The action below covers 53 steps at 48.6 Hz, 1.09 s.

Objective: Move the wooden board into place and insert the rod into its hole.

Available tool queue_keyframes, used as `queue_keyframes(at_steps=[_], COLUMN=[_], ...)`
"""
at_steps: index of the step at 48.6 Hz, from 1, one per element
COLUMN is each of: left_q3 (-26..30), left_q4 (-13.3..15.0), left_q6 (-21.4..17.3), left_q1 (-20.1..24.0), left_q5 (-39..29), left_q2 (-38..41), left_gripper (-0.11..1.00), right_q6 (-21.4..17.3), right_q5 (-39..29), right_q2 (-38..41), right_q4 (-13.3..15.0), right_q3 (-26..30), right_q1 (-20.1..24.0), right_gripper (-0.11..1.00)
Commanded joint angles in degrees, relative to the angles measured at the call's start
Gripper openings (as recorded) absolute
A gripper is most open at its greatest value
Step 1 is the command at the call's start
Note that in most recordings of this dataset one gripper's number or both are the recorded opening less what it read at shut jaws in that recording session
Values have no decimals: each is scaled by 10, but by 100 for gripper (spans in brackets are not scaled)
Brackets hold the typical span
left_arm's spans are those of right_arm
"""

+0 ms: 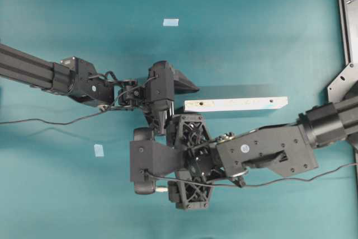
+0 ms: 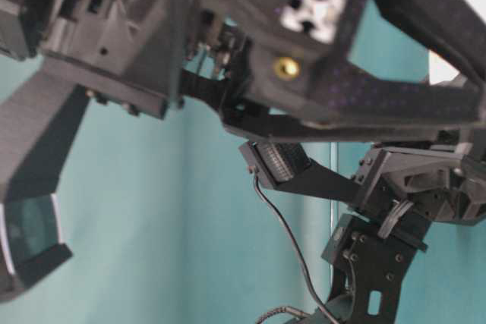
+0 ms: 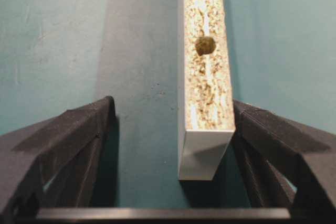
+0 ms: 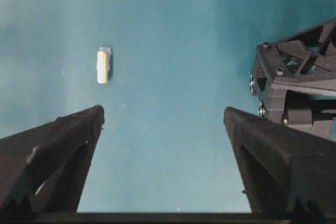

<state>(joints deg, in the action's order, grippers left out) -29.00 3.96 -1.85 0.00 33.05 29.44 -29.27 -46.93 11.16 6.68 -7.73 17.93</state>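
1. Your wooden board (image 1: pixel 235 104) lies flat on the teal table (image 1: pixel 251 26), a long pale strip running left to right in the overhead view, just right of centre. A small dark hole sits near its left end there, and brownish specks near its left end.
2. In the left wrist view you see the wooden board (image 3: pixel 206 77) end-on, running away from the camera. Its near end sits between the two black fingers, close against the right-hand finger (image 3: pixel 278 150) and well apart from the left-hand one. Whether it touches the finger you cannot tell. A rough speckled face with a dark round hole faces up.
3. Your left gripper (image 1: pixel 162 120) is spread wide, grasping nothing, and sits just left of the board's left end in the overhead view.
4. The rod (image 4: pixel 103 67) is a short pale beige peg lying on the table, partly visible in the overhead view by the right gripper, and seen in the right wrist view ahead of the left-hand finger (image 4: pixel 58 150) and apart from it.
5. Your right gripper (image 4: pixel 163 124) is also released, its fingers far apart with bare table between them. In the overhead view its arm lies below the board, reaching across the middle.
6. Two small pale-blue tape squares lie on the table: one (image 1: pixel 170 22) toward the top, one (image 1: pixel 99 150) at lower left.
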Motion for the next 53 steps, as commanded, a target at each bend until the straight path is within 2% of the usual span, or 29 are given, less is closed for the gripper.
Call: queue_keyframes(at_steps=[1, 9, 22, 28, 37, 47, 53], left_q3=[4, 2, -6, -7, -7, -7, -7], left_q4=[-1, 0, 0, 0, 0, 1, 1], left_q6=[-2, -1, -1, 0, -1, -1, -1], left_q1=[-19, -21, -23, -25, -33, -36, -36], left_q5=[-2, -2, -3, -3, -3, -3, -3], left_q2=[-7, -5, -6, -6, -7, -8, -8], left_gripper=[87, 87, 87, 87, 87, 87, 87], right_q6=[-3, -10, -79, -98, -98, -99, -99], right_q5=[4, 1, 5, 22, 55, 60, 66], right_q2=[-10, 8, 72, 94, 116, 132, 135], right_q4=[-1, -4, -11, -11, -11, -2, 14], right_q3=[15, 34, 59, 63, 63, 62, 61], right_q1=[4, 13, 23, 26, 37, 41, 41], right_gripper=[98, 98, 98, 98, 97, 97, 88])
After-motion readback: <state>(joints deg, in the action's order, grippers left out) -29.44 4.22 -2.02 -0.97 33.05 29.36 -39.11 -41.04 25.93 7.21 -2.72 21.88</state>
